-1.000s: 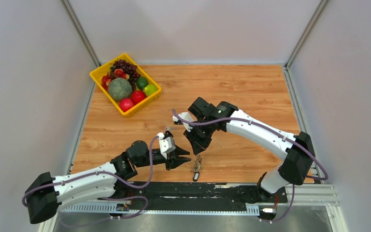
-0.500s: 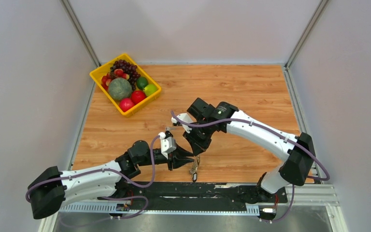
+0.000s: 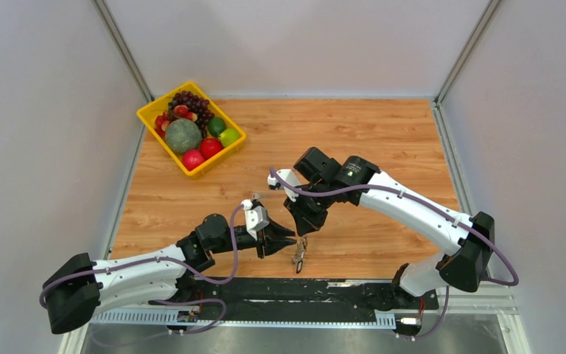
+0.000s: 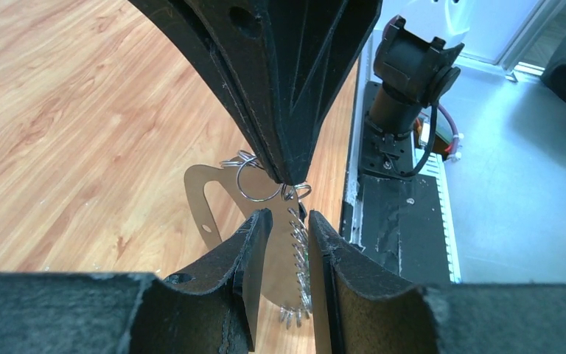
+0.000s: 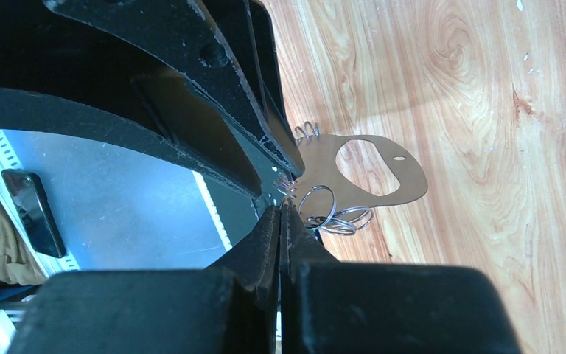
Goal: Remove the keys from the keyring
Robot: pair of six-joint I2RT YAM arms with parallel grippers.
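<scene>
From above, the keys [image 3: 298,254] are only a small grey bunch with a dark tag at its lower end. They hang just below centre of the frame, over the near edge of the wooden table [image 3: 383,140], and I can't pick out single pieces there.

The right gripper [image 3: 302,231] comes down onto the top of the bunch, its jaws clenched flat together on the keyring [image 4: 256,198], a thin bright wire loop. The left gripper [image 3: 286,243] reaches in from the left, just beside it.

The left wrist view shows what the overhead one cannot. A flat metal plate [image 4: 194,199] with a long cut-out hangs from the loop, and beside it a fine wire coil [image 4: 298,251] runs down between the left fingers [image 4: 254,243]. Those fingers stand a narrow gap apart, straddling coil and plate. I see nothing pinched between them.

The right wrist view shows the plate's oval hole and a second small ring lying against the first. A yellow basket [image 3: 162,144] of fruit sits at the upper left.
</scene>
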